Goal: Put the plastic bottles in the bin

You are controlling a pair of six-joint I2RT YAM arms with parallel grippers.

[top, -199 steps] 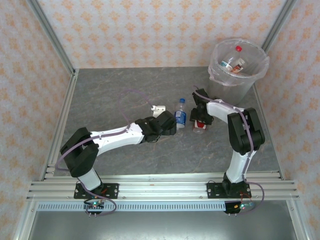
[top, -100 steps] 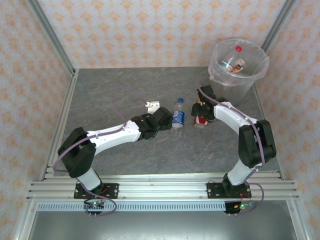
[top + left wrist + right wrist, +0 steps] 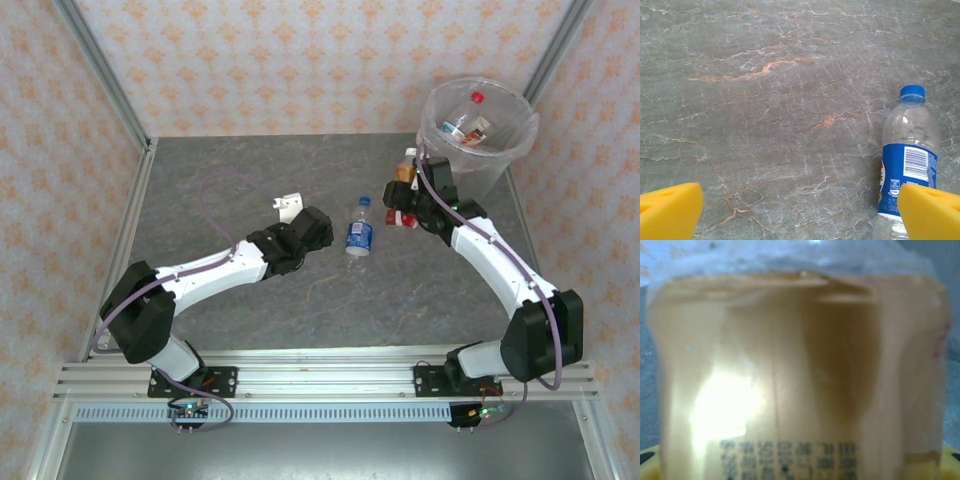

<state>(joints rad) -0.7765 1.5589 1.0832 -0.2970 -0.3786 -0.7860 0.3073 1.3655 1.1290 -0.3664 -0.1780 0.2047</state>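
Lifted off the table (image 3: 250, 170) within the past second, a brown-labelled bottle (image 3: 790, 380) hangs beside the bin (image 3: 492, 176), apparently clamped in the right gripper (image 3: 409, 180). A blue-labelled bottle (image 3: 909, 160) lies near the wide-open left gripper (image 3: 288, 206).

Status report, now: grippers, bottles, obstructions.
Left gripper open over table, blue-label bottle lying beside it. Right gripper shut on brown-label bottle, next to bin. Nothing seen between bottle and bin.
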